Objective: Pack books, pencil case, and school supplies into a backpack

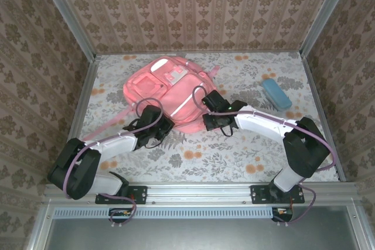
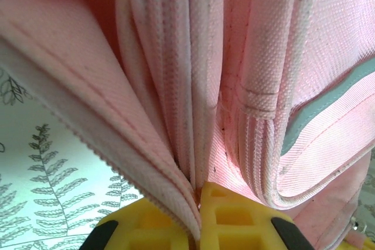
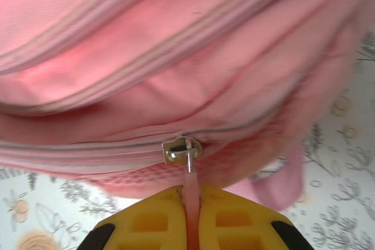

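Note:
The pink backpack (image 1: pixel 167 92) lies flat at the middle back of the table. My left gripper (image 1: pixel 165 123) is at its near left edge. In the left wrist view this gripper (image 2: pixel 199 206) is shut on a fold of the backpack's zip seam (image 2: pixel 176 121). My right gripper (image 1: pixel 207 117) is at the bag's near right edge. In the right wrist view it (image 3: pixel 190 203) is shut on the pink zipper pull (image 3: pixel 190 182), which hangs from a metal slider (image 3: pixel 181 149). The light blue pencil case (image 1: pixel 276 93) lies to the right of the bag, away from both grippers. The books and school supplies are out of view.
A pink strap (image 1: pixel 108 127) trails from the bag toward the left wall. Patterned walls close in the table on three sides. The floral tabletop (image 1: pixel 234 156) stretches between the arms and the near rail.

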Available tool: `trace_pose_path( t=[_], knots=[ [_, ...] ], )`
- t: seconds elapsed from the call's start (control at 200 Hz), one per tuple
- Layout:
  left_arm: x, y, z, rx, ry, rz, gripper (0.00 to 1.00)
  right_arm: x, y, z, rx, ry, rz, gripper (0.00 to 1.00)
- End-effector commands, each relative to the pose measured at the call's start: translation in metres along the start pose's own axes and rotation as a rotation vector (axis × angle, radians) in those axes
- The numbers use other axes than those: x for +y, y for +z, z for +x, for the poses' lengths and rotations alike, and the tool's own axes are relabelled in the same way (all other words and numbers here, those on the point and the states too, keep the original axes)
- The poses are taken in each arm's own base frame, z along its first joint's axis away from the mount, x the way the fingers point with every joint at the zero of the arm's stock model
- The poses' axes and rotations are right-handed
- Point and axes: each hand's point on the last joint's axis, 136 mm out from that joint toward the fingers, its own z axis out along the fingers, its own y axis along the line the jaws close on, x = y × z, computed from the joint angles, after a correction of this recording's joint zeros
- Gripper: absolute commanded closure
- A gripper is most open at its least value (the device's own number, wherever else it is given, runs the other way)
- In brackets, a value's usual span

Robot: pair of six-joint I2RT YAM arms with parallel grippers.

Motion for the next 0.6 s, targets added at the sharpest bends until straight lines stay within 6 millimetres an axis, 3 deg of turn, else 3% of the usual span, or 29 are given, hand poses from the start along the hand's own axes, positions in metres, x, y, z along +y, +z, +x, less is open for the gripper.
trace_pose_path(
  t=[0.0, 0.14, 0.25, 0.595],
  knots=[
    [0.008, -0.006, -0.016, -0.051, 0.064, -0.063, 0.98, -0.017, -0.009, -0.008, -0.010, 0.035, 0.071, 0.98],
    [0.006, -0.006, -0.022, -0.046, 0.091, -0.069, 0.97, 0.001, -0.013, -0.005, 0.001, 0.016, -0.038, 1.00],
    [-0.001, -0.006, -0.031, -0.022, 0.122, -0.059, 0.95, 0.030, -0.018, -0.001, 0.001, -0.041, -0.176, 1.00],
    [-0.028, -0.013, -0.073, 0.000, 0.321, -0.099, 0.86, 0.148, -0.020, 0.012, 0.023, -0.084, -0.499, 1.00]
  ],
)
